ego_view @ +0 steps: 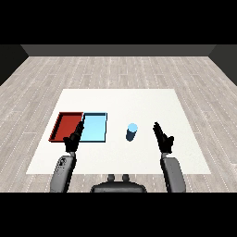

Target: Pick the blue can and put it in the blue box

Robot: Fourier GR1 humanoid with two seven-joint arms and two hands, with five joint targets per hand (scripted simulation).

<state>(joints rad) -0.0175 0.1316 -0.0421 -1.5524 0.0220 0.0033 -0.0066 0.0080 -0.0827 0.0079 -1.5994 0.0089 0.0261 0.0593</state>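
A blue can (132, 132) stands upright on the white table, right of the light blue tray (94, 127). My right hand (163, 137) hovers to the right of the can, apart from it, with its fingers straight and open. My left hand (73, 138) is over the near edge where the red tray (66, 126) meets the blue tray, fingers straight, holding nothing.
The red tray and the blue tray lie side by side at the table's left. The white table (152, 104) stretches beyond and to the right of the can. Wooden floor surrounds the table.
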